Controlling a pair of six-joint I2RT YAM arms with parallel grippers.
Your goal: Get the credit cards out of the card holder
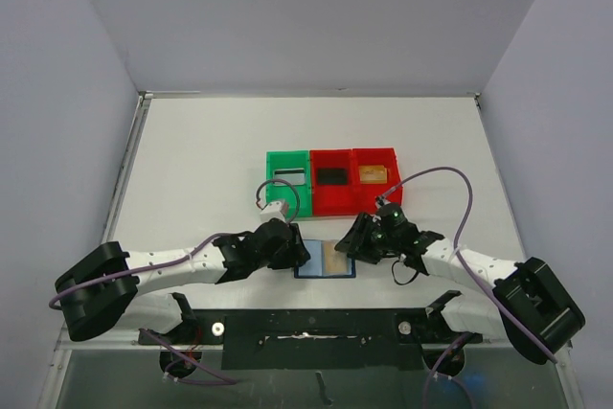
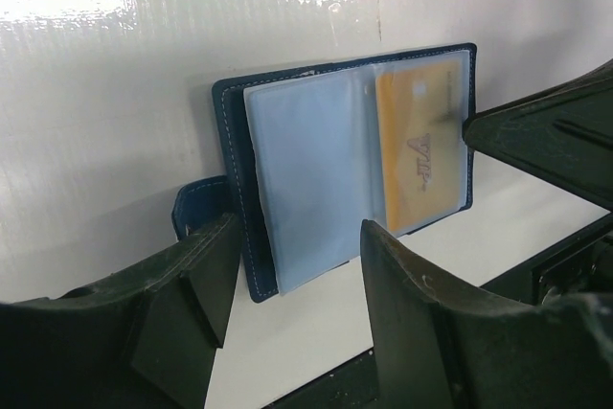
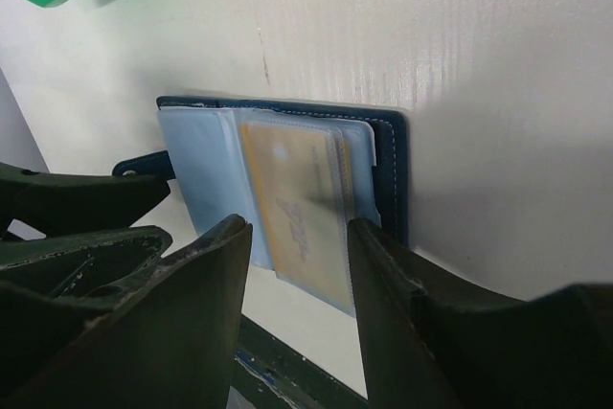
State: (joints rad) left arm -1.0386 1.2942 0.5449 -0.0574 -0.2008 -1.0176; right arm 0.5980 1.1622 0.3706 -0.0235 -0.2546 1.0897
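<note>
flanking card holder (image 2: 306,179) | left hand (image 2: 295,265), right hand (image 3: 302,246) spread | gold card (image 2: 419,155) pocketed

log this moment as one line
card holder: open flat on table | gold card: in clear sleeve | left gripper: open, at holder | right gripper: open, at gold card

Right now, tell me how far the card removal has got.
Done: the card holder lies open, and three cards sit in the bins: a grey card, a black card and a tan card. In hand: the left gripper and right gripper, both open, flank the holder, neither gripping a card. Left: the gold card in its clear sleeve has to come out.
</note>
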